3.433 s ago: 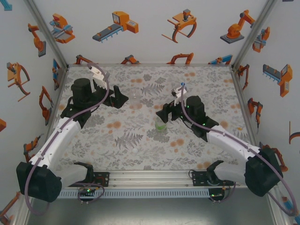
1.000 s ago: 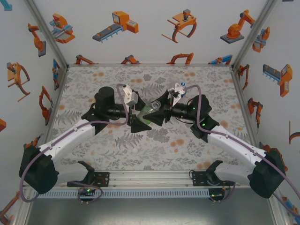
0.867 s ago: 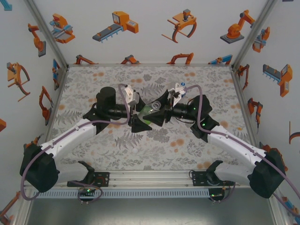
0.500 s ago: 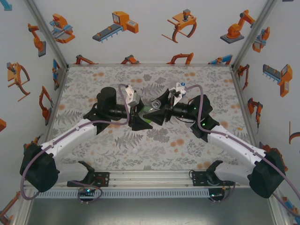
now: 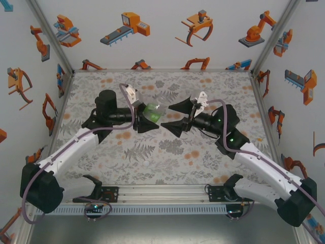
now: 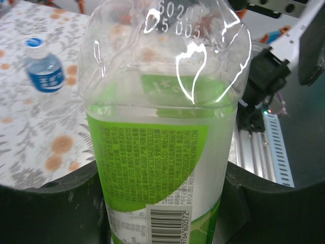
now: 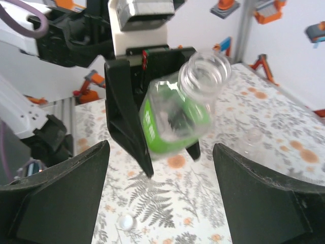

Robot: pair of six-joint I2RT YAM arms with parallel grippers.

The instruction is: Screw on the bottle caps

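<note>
Top view first: the left arm reaches in from the lower left, and the left fingers are clamped on the green bottle. They hold it tilted, off the surface, just left of the middle of the frame. Facing it from the right, the right fingers are spread wide with nothing between them, tips just beside the bottle. One small white cap lies alone in the lower middle, well apart from both arms.

Over to the left wrist: the green bottle stands big in the centre. There is crumpled clear plastic up top, the green label below it, and a barcode at the bottom edge. The black fingers press in on it from both lower corners. In the upper left a blue-label bottle stands upright on the flowered surface.

Now the right wrist: the green bottle hangs tilted in the middle, its open neck pointing to the upper right, no cap on it. The left arm's fingers grip its body from behind. This arm's own fingers sit far apart at the bottom corners, holding nothing. The cap rests on the surface at the bottom, left of centre.
</note>
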